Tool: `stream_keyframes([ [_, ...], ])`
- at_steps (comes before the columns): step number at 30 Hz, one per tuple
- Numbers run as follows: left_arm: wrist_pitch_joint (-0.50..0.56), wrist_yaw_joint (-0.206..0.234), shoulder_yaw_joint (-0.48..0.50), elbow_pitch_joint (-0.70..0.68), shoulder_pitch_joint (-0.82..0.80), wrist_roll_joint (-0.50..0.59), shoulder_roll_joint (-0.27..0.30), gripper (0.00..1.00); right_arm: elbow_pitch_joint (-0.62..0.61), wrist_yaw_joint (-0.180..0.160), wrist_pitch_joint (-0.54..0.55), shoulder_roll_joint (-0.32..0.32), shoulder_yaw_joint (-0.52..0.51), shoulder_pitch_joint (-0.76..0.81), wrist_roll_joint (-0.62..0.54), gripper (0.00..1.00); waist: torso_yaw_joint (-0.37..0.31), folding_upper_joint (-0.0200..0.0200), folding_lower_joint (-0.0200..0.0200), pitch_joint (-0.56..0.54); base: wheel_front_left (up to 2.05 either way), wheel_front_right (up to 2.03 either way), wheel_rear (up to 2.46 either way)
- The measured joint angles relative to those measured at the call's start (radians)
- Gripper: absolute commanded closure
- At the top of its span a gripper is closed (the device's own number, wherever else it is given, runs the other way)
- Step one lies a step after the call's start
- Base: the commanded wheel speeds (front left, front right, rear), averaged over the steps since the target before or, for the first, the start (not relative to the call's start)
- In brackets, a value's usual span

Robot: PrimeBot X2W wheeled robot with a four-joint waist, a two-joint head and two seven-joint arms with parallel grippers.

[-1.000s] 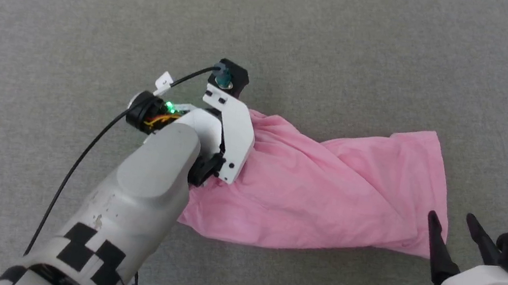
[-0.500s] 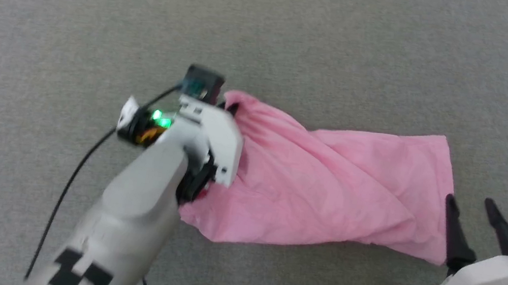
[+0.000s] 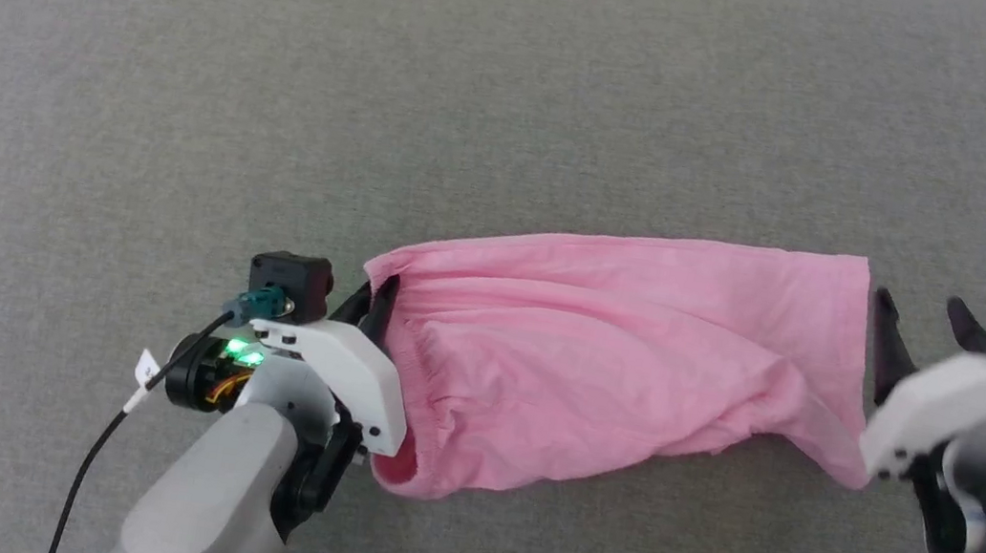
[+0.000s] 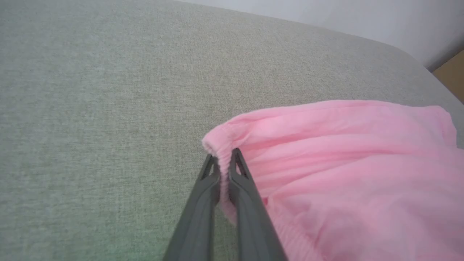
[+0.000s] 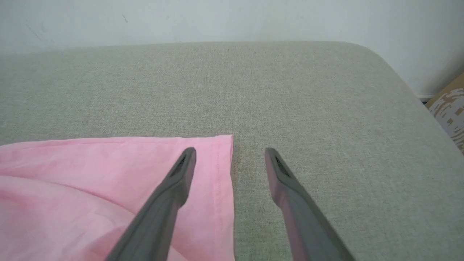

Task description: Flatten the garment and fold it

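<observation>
Left gripper [image 4: 222,165] now pinching the waistband [image 4: 217,145] of the one pink garment [image 3: 617,352], right gripper [image 5: 230,154] spread wide at its hem [image 5: 222,174]

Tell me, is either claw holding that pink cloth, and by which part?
The left claw pinches the pink garment by its gathered waistband. The right claw is open, holding nothing.

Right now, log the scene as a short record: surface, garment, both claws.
surface: grey woven fabric, bare around the cloth
garment: pink, lying lengthwise and rumpled, not yet flat or folded
left claw: shut on the garment's gathered waistband
right claw: open, astride the hem edge, gripping nothing
</observation>
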Motion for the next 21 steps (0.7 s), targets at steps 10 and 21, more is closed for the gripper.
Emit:
stream_keyframes([
  [10,0.057,0.017,-0.021,-0.098,0.005,-0.001,0.009,1.0,0.426,0.0,0.117,0.0,-0.066,-0.334,-0.086,0.0,0.031,0.0,0.0001,0.037,0.0,0.0,0.0],
  [21,0.078,0.017,-0.036,-0.123,0.01,-0.004,0.016,1.0,0.633,0.001,0.39,-0.007,-0.117,-0.513,-0.227,1.0,0.061,0.0,0.0002,0.064,0.0,0.0,0.0],
])
